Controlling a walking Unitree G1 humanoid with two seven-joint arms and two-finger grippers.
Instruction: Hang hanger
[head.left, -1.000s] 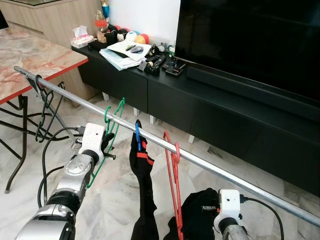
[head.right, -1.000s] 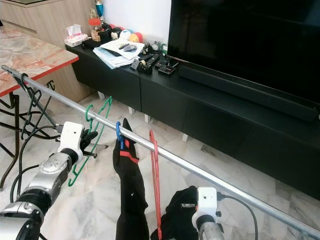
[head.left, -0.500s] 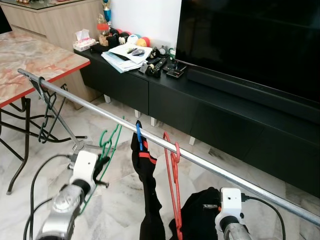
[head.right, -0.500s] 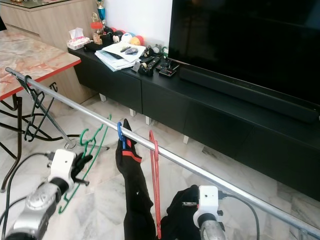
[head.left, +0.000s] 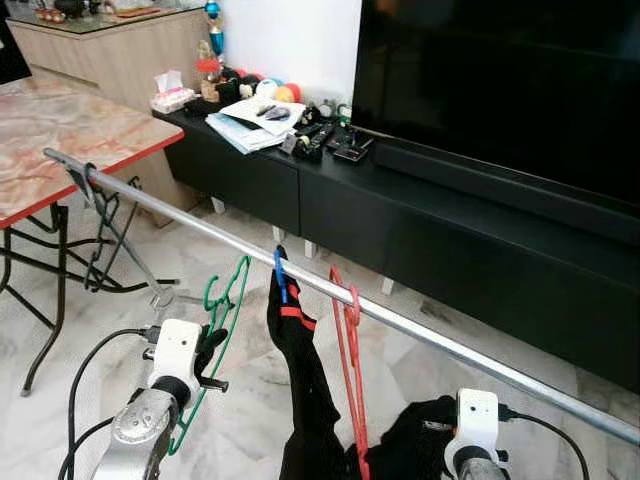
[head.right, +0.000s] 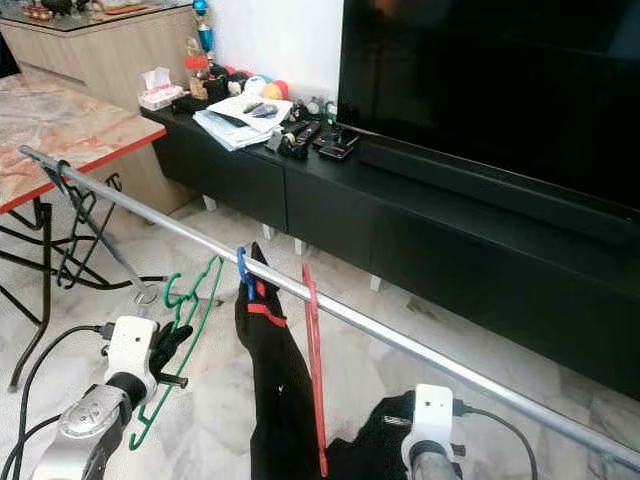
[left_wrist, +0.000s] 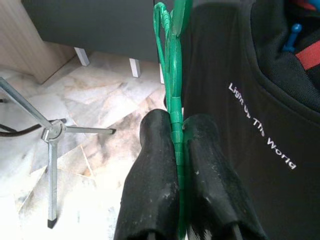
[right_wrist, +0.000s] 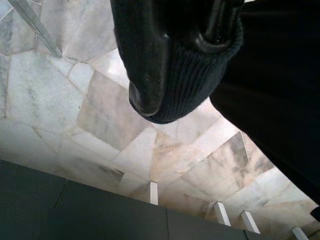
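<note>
**Green hanger held below the rail**

Below the metal rail (head.left: 400, 322), on the robot's left, the left gripper (left_wrist: 179, 150) has its two black fingers (left_wrist: 150, 170) pressed together on the green hanger (head.left: 222, 310); the thin green wire runs between the pads, and the hook end sits lower than the rail, near it but not over it; the hanger's body slants down past the gripper toward the marble floor (head.left: 250, 400).

Along the rail hang a blue hanger (head.left: 279, 276) carrying a black garment (head.left: 300, 380) with a red band, and just beside it a red hanger (head.left: 350, 370); a dark wire hanger (head.left: 100, 235) hangs near the far end by the marble-topped table (head.left: 60, 130).

At the lower right, the right gripper (right_wrist: 175, 65) holds black knitted cloth (right_wrist: 200, 85) between its fingers.

Behind the rail stands a low black cabinet (head.left: 420, 220) with papers (head.left: 250, 120), remotes (head.left: 315, 140) and a large television (head.left: 500, 90).
</note>
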